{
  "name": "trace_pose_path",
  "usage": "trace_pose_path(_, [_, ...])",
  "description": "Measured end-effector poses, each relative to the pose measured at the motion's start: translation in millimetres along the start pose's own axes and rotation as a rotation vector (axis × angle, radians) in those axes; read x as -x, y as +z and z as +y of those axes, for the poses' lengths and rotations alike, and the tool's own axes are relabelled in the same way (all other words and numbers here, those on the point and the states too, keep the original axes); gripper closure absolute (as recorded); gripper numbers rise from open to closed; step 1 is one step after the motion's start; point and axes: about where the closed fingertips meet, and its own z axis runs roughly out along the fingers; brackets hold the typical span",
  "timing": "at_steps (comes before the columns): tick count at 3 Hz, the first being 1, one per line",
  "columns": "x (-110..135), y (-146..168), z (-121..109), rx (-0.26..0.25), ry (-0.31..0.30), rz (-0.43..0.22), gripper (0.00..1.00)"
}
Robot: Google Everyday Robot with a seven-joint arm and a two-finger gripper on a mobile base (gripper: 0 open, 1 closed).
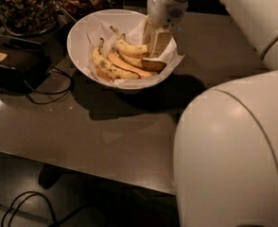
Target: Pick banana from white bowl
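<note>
Yellow and curved, the banana (132,48) is lying unlifted in the white bowl (78,34) on the counter (106,136), while the tool (154,40) is sitting at its right end, its jaws shut.

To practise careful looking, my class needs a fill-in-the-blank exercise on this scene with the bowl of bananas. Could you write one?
The white bowl is lined with crumpled ___.
The gripper reaches down into the ___, right by the banana.
The glass jar near the bowl holds ___.
Missing words: paper; bowl; nuts.
</note>
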Motion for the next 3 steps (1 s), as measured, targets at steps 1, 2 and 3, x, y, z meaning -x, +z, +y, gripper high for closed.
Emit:
trace_pose_path(1, [0.5,-0.7,0.6,-0.001,-0.001,-0.001,1.00])
trace_pose_path(2, [8.5,-14.6,12.7,-0.012,0.021,0.008,1.00])
trace_pose_path(3, [36.2,-45.8,56.3,-0.030,-0.020,-0.026,1.00])
